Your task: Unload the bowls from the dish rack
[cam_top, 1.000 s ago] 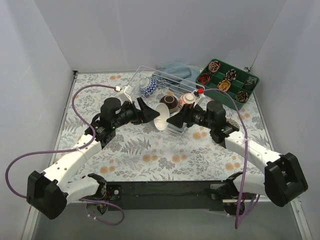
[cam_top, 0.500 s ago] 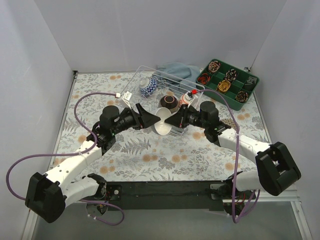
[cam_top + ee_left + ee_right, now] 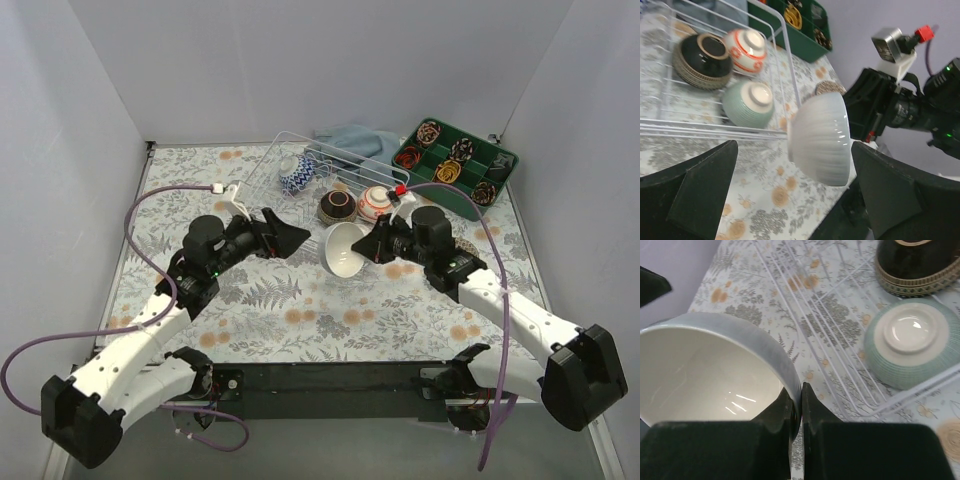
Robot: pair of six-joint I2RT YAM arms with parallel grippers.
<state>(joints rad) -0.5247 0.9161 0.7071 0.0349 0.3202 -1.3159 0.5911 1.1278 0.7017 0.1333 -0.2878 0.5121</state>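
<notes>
A white bowl (image 3: 342, 250) hangs tipped on its side over the table, just in front of the wire dish rack (image 3: 330, 160). My right gripper (image 3: 366, 247) is shut on its rim, one finger inside and one outside (image 3: 801, 400). My left gripper (image 3: 292, 236) stands open to the left of this bowl (image 3: 820, 137), its wide fingers (image 3: 700, 190) apart from it. In the rack (image 3: 785, 65) lie a dark bowl (image 3: 337, 207), a red-and-white bowl (image 3: 377, 203), a blue patterned bowl (image 3: 297, 175) and a mint-green bowl (image 3: 912, 342) upside down.
A green compartmented tray (image 3: 500, 160) with small items stands at the back right. A blue cloth (image 3: 350, 138) lies behind the rack. A round woven coaster (image 3: 456, 243) lies near my right arm. White walls close in the table on three sides.
My right gripper has shut on the white bowl's rim. My left gripper has let go of it, opened wide and drawn back to the left. The bowl has shifted right.
</notes>
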